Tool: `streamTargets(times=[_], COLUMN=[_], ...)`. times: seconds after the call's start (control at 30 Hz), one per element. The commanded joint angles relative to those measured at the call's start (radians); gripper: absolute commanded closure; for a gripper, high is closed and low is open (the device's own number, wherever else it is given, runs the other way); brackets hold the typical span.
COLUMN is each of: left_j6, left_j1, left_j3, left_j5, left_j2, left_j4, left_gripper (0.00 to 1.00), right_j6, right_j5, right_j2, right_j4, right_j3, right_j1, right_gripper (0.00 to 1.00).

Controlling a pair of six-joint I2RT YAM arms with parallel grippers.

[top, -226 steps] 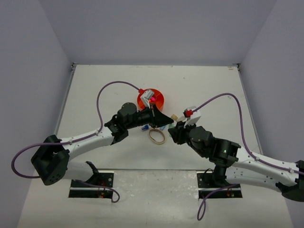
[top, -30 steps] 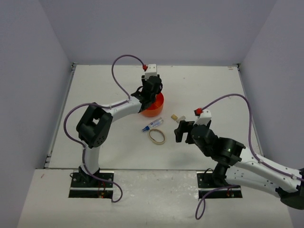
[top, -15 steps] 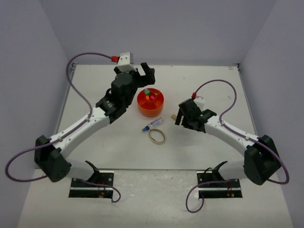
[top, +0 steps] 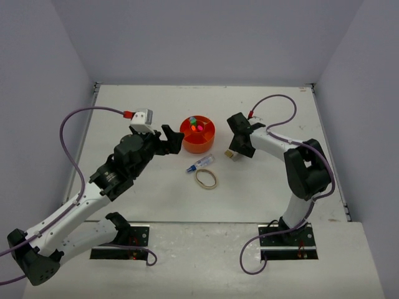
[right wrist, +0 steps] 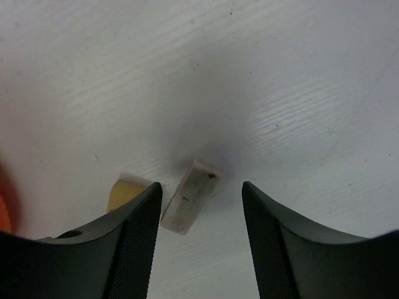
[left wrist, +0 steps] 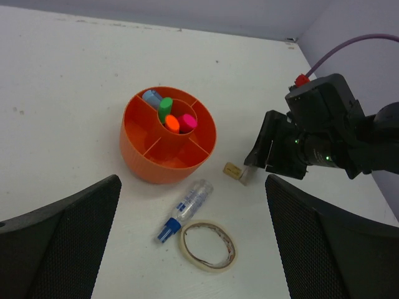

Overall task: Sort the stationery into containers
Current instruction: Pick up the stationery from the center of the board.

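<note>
Jaws spread, the right gripper hangs low over a pale block on the table, a second tan block half hidden behind one finger. The left gripper, jaws wide and empty, hovers beside the orange organizer, arm stretched forward.

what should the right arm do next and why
Probably lower the right gripper a little and close on the pale block. Its open fingers straddle that block, which lies outside the orange organizer. The tan block sits close beside one finger, so the descent should be careful not to nudge it.
</note>
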Motion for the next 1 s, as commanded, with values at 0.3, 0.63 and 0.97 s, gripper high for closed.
streamTargets(times=[0.3, 0.63, 0.97], left_j6=[-0.019, 0.013, 0.12], left_j1=[-0.002, -0.001, -0.001], left_j3=[-0.072, -0.009, 0.068], left_j5=[0.063, 0.039, 0.01], left_j2=[-0.072, -0.126, -0.22], left_j4=[-0.1, -0.208, -0.412], left_gripper=[0.0, 0.0, 0.0], right_j6=[0.077, 0.09, -0.189], right_j5=[-0.021, 0.004, -0.193], right_j2=[0.062, -0.009, -0.262], right_j4=[0.043, 0.024, 0.243], right_j3=[0.006, -0.042, -0.064], right_j1=[-0.016, -0.016, -0.014], right_gripper=[0.7, 1.0, 1.0])
